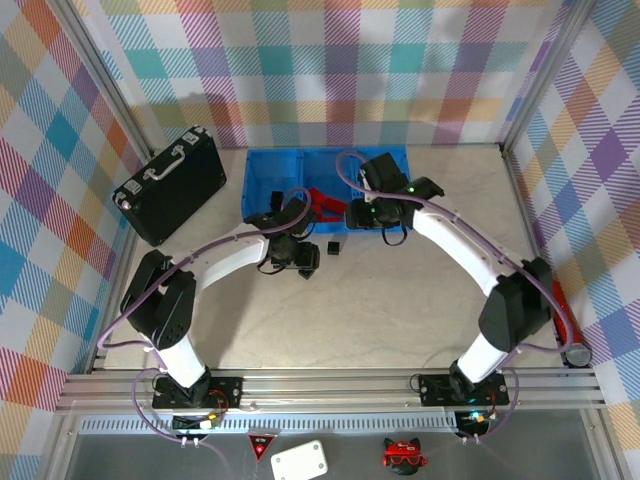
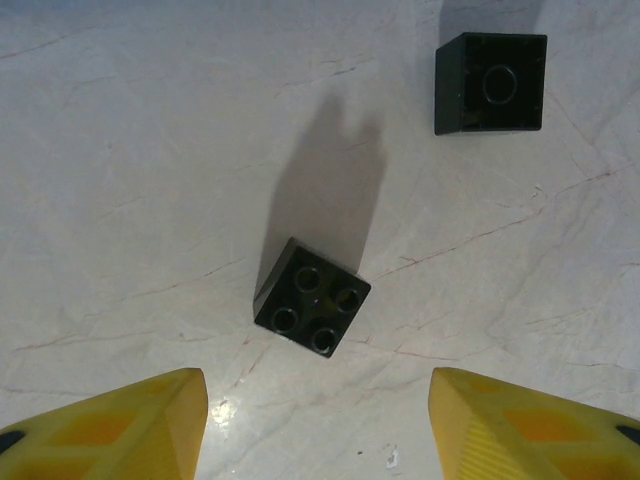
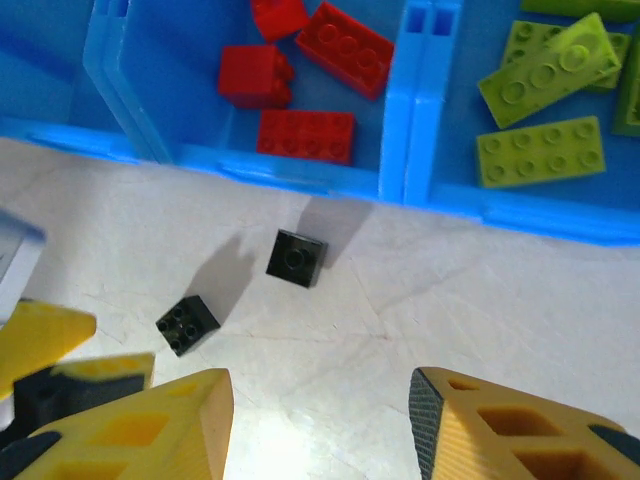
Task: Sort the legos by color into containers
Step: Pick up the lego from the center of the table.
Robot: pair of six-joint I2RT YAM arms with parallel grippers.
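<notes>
Black lego (image 2: 312, 298) ahead of left fingers (image 2: 120, 425)

So the whole thing's boxed in by pastel plaid walls (image 1: 320, 70) on three sides, with a pale marble-look tabletop (image 1: 400, 320), a silver metal rail (image 1: 330, 385) along the near edge, and bright, even lighting.

Ahead of right claw (image 3: 320, 400): red brick (image 3: 277, 15) clipped by top edge; green brick (image 3: 632, 95) ahead-right, clipped by right edge.

Pale table (image 1: 400, 300): blue tray (image 1: 258, 170), briefcase (image 1: 170, 185), black bricks (image 2: 312, 298).
</notes>
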